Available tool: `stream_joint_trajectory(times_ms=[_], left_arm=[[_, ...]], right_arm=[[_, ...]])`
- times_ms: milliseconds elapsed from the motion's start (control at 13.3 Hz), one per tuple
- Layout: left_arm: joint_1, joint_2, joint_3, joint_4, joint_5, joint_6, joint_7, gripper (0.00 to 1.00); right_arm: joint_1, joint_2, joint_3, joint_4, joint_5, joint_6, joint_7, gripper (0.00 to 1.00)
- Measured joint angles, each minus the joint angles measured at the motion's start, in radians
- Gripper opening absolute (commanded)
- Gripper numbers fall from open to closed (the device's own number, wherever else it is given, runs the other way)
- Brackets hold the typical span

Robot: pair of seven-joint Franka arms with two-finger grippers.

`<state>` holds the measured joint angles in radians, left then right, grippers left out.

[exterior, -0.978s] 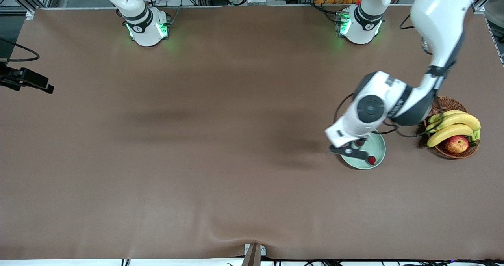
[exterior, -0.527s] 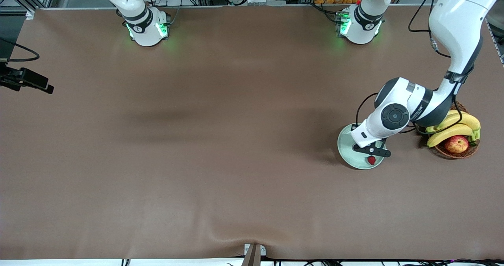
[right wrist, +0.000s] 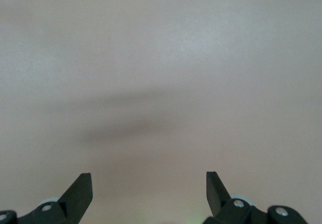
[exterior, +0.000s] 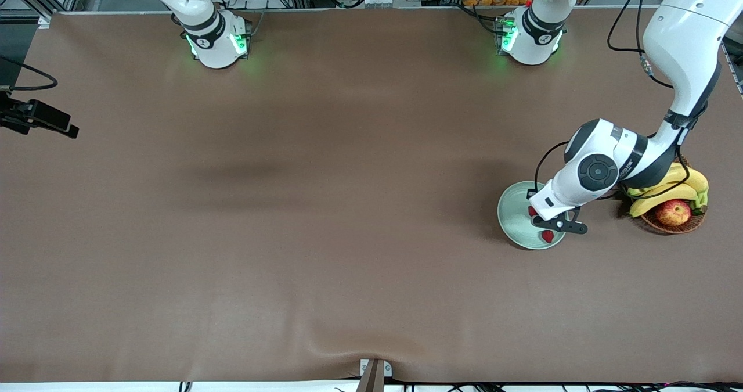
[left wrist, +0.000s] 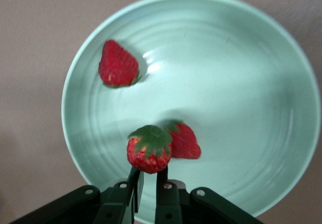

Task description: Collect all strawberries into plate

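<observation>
Here no writing is legible; the left gripper (left wrist: pixel 148 176) pinches a strawberry (left wrist: pixel 149 149) over the plate (left wrist: pixel 241 78); the right gripper (right wrist: pixel 149 189) waits, spread wide.

Wicker basket (exterior: pixel 691 225) holding bananas (exterior: pixel 667 193), apple (exterior: pixel 673 212), at left arm's table end.

White jointed arms (exterior: pixel 685 49), black bands, black cables, green-lit bases (exterior: pixel 217 43), black grippers (exterior: pixel 560 225)

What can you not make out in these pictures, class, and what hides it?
- Front view: the held strawberry is hidden under the left gripper and its wrist.
- Front view: the right gripper is cut off at the left edge.
- Front view: the bananas and left arm cover most of the basket.
</observation>
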<state>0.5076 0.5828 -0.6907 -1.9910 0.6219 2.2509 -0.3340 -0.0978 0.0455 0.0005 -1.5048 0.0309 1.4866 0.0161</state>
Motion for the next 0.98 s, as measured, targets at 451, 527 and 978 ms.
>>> stream_joint_trajectory(times_ms=[451,527,978], left_arm=[[-0.013,0.028,-0.002,0.043,0.000,0.014,0.000,1.00],[-0.012,0.026,-0.005,0.051,0.000,0.015,0.001,1.00],[-0.008,-0.077,-0.125,0.202,-0.017,-0.175,-0.003,1.00]], right_arm=[[0.000,0.000,0.002,0.000,0.001,0.014,0.000,1.00],[0.000,0.000,0.002,0.000,0.001,0.015,0.000,1.00],[0.000,0.000,0.001,0.001,0.001,0.019,0.001,1.00]])
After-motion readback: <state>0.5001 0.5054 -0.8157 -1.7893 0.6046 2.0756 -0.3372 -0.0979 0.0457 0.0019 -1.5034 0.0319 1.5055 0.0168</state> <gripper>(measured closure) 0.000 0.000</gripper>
